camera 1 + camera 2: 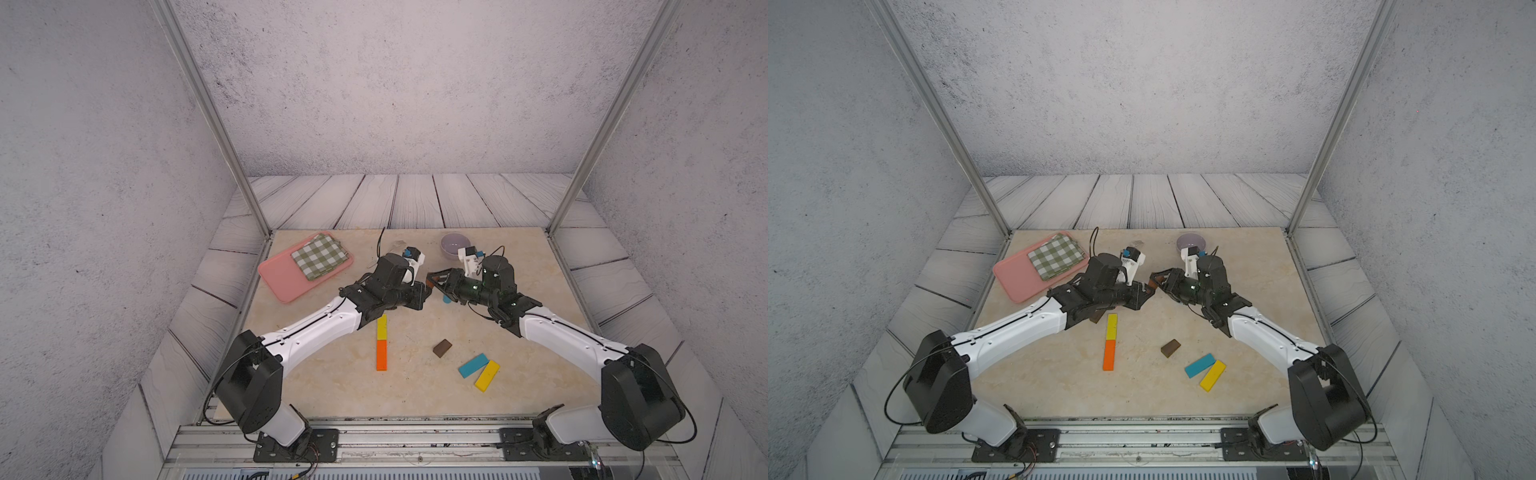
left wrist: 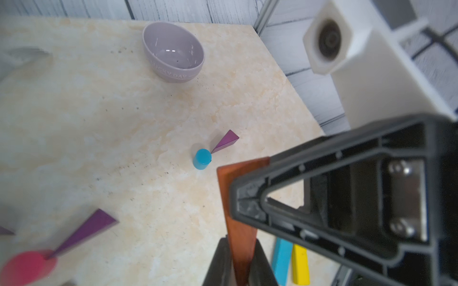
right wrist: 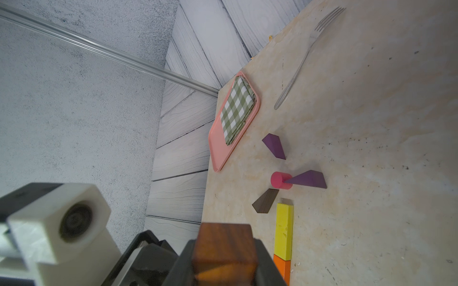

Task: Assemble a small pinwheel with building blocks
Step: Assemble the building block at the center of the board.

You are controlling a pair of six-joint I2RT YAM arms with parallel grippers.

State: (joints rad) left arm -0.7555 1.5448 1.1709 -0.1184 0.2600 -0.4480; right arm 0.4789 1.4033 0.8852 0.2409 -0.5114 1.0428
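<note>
The left hand [image 2: 240, 261] and the right hand [image 3: 224, 262] meet over the middle of the counter [image 1: 332, 386]. Both pinch one brown wedge [image 2: 244, 198] up in the air: the left is squeezed tight on its thin end, the right grips its thick end. At 5 o'clock from them a blue cylinder [image 2: 202, 158] stands on the counter, a purple wedge [image 2: 226, 141] pointing at it.

"LUCKY DAY" on lilac bowl [image 2: 171, 74]
</note>
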